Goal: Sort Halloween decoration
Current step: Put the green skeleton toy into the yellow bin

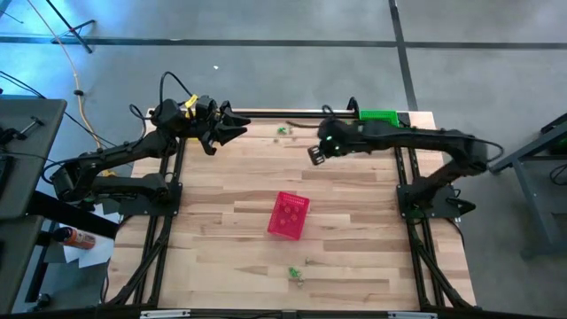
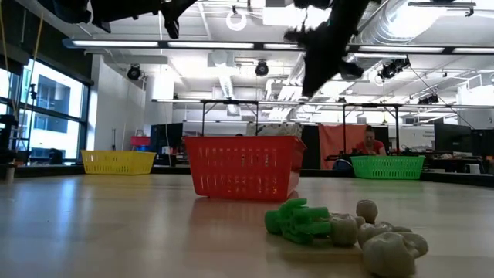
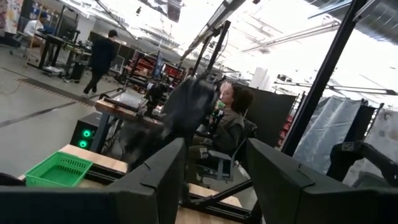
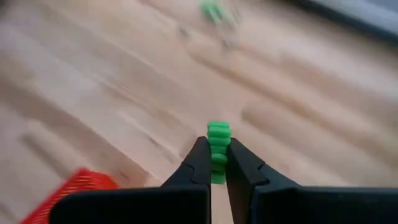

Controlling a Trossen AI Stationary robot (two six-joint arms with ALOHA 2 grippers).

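My right gripper (image 1: pixel 314 156) hangs above the far middle of the table, shut on a tiny green ribbed trinket (image 4: pixel 217 144). More Halloween decoration lies loose: a green piece (image 1: pixel 283 131) near the far edge, and a green piece (image 2: pixel 297 220) with pale ones (image 2: pixel 386 241) near the front edge. A red mesh basket (image 1: pixel 289 215) stands at the table's middle, a green basket (image 1: pixel 378 116) at the far right, and a yellow basket (image 2: pixel 118 161) shows in the low view. My left gripper (image 1: pixel 237 129) waits open at the far left, raised, with nothing between its fingers. My right gripper pinches the green trinket's lower part (image 4: pixel 217 168) between its two fingertips (image 4: pixel 200 163). The fingers slant down from above. The ribbed upper end (image 4: pixel 218 132) sticks out past the fingertips, and the piece is lifted clear of the table.
Bare wood lies around the red basket on all sides. A black rail (image 1: pixel 292 113) runs along the far edge. People show in the room beyond the table (image 3: pixel 230 118).
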